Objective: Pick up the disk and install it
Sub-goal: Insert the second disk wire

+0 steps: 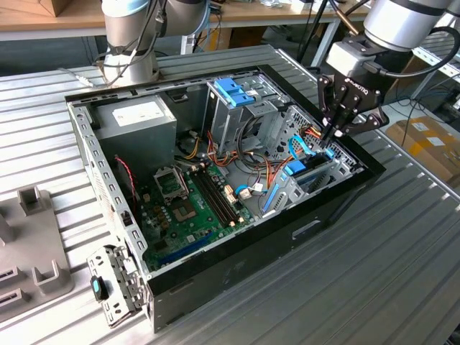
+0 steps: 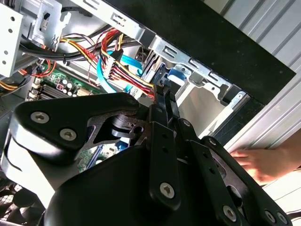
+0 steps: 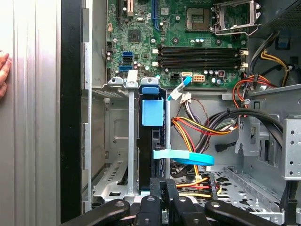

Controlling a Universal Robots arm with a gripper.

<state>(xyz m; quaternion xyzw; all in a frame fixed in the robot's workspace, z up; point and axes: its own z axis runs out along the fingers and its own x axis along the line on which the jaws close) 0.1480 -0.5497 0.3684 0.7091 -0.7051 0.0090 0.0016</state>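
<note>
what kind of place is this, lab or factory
Most likely a robotics lab or workshop: an open computer case sits on a ribbed metal table, the arm's gripper reaches into it, and workbenches stand behind.

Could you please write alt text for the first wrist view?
A black robot claw grips a blue-railed grey metal disk standing on edge in a metal drive bay of an open computer case, with the green motherboard beyond.

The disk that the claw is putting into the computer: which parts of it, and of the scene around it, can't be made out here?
- Disk, first wrist view: stands edge-on in its metal bay, so its faces are hidden; the claw covers its near end.
- A person's hand, second wrist view: blurred, cut by the picture edge.
</note>
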